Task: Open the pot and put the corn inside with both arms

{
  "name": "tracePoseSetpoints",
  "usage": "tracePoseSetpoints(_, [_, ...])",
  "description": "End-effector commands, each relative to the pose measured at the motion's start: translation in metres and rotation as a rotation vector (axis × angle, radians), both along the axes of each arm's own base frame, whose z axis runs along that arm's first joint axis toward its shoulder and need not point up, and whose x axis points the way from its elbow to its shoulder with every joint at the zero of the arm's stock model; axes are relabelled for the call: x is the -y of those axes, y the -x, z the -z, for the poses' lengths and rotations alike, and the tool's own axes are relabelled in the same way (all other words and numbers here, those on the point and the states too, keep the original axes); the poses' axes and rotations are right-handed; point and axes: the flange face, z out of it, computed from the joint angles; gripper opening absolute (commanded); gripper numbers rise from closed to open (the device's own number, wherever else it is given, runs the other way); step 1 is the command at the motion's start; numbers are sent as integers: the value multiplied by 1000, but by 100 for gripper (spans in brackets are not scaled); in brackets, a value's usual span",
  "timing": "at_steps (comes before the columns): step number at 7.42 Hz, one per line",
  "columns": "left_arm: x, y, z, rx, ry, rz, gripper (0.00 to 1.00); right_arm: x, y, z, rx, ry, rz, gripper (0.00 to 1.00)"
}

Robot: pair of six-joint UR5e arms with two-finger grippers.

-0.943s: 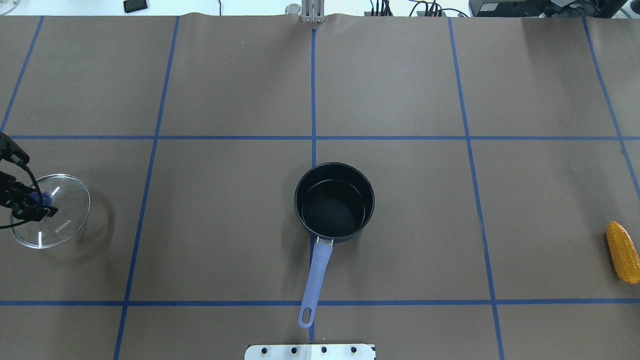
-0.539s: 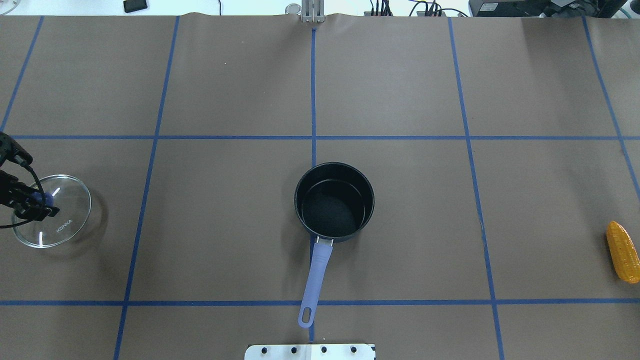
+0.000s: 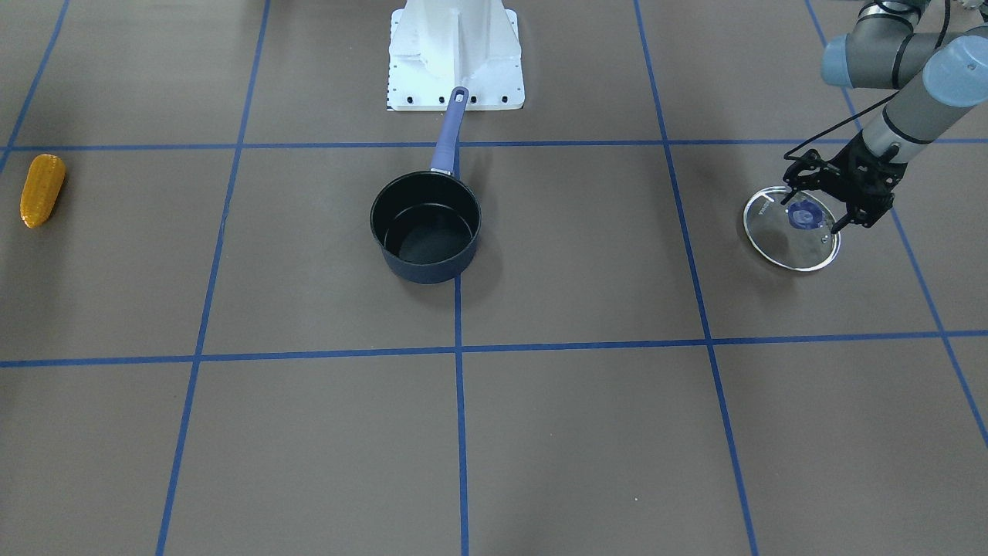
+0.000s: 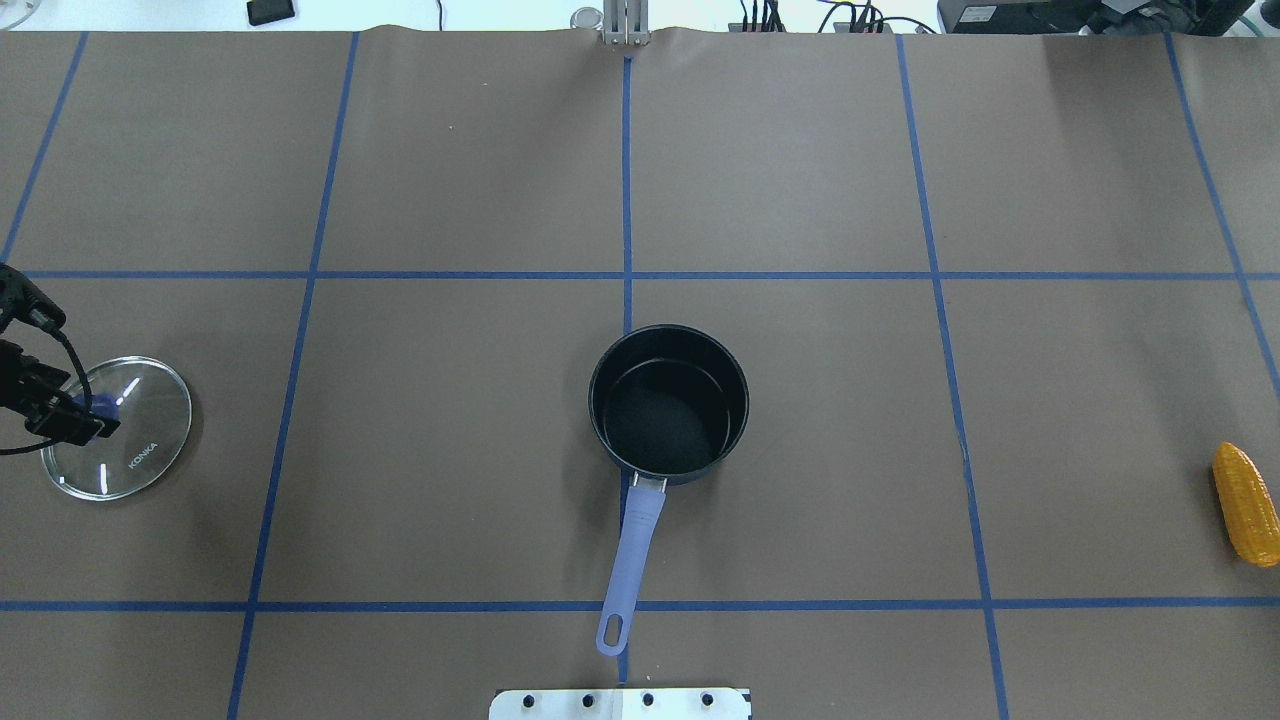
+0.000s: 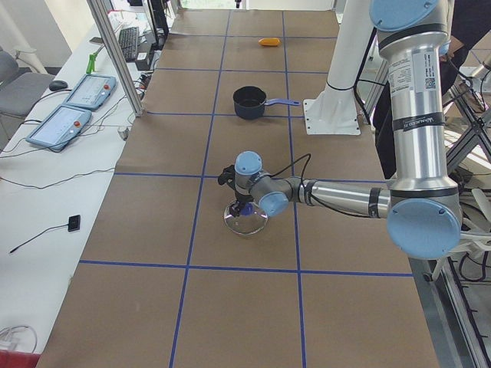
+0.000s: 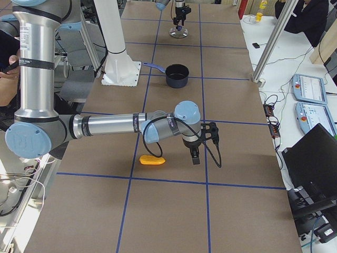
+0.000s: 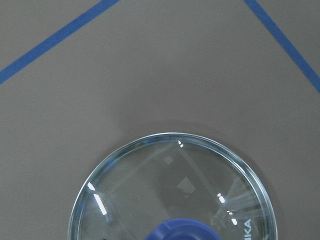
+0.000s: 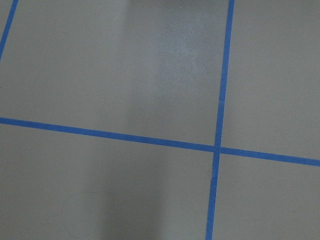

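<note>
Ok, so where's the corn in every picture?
Front-facing: corn far left, upper part.
Overhead: corn at the right edge, lower part.
Exterior left: corn near the top, beyond the pot.
Exterior right: corn near the middle, nearer than the pot.
Left wrist: not in it.
Right wrist: not in it.
Shared landmark: the pot, mid-table in all four exterior views.

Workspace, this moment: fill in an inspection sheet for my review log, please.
Surface: brown cover with blue tape grid, flat.
Job's things: pot open, empty, central, handle toward the robot; corn lying at the robot's right edge, untouched.
Clutter: nothing seen.
Grippers: left gripper open just above the knob of the glass lid; right gripper near the corn, apart from it, state unclear.
Cables: black cable looped at the left wrist.
Surroundings: pendants and laptop beside the table.
</note>
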Motion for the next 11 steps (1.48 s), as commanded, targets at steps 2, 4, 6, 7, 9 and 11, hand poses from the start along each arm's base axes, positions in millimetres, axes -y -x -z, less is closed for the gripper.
tracePoseSetpoints(2, [46, 95, 15, -29, 108, 150, 99, 0, 1, 2, 4, 1, -1, 100])
tracePoseSetpoints(4, [56, 174, 2, -10, 160, 135, 99, 0, 5, 14, 20, 2, -20, 100])
tracePoseSetpoints(6, [67, 259, -1, 11, 435, 293, 99, 0, 29, 25, 49, 16, -40, 100])
tracePoseSetpoints(7, [62, 262, -10, 18, 477, 299, 99, -5, 54, 36, 78, 37, -60, 100])
tracePoseSetpoints(9, [41, 263, -25, 15, 396, 310, 99, -56, 95, 36, 53, 72, -113, 100])
tracePoseSetpoints(11, [35, 263, -27, 9, 372, 309, 99, -123, 97, -1, 33, 78, -142, 100])
